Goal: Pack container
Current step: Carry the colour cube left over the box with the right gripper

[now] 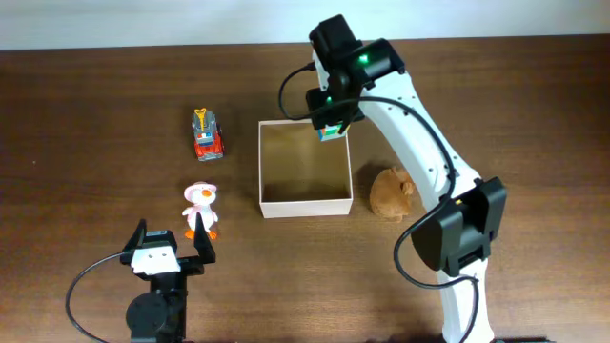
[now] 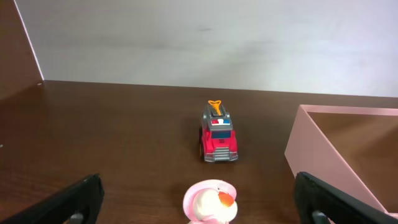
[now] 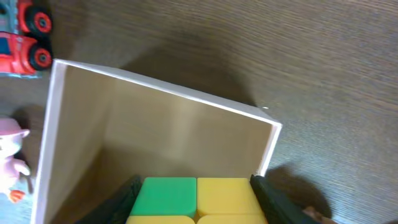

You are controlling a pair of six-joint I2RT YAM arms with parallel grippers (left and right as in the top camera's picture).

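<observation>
Two arms share the dark wooden table (image 1: 95, 95), the largest thing we see, with a pale wall behind its far edge. The right arm is the bigger presence. It rises from the near right side and bends over toward the middle. The left arm sits low at the near left.

Next in size is the container (image 1: 305, 206), a square, shallow, open box with thin white walls and a tan floor. It sits about mid-table, and its floor looks bare.

The right end effector (image 1: 331, 129) hangs over the container's far right corner. Its fingers are closed on a small cube (image 3: 165, 196) with green and yellow tiles. The cube hangs clear of the floor.

The left end effector (image 1: 172, 238) is spread wide and holds nothing, and its dark fingers (image 2: 68, 202) frame the lower corners of the left wrist view.

A brown soft toy (image 1: 391, 192) lies just beside the container's right wall, near the front corner.

A white duck (image 1: 200, 208) with a pink hat and an orange bill lies on its back to the left of the container, just ahead of the left arm's spread fingers.

A red and grey toy truck (image 1: 207, 135) with an orange piece on top sits farther back on the same side, near the duck but apart from it and from the container.
</observation>
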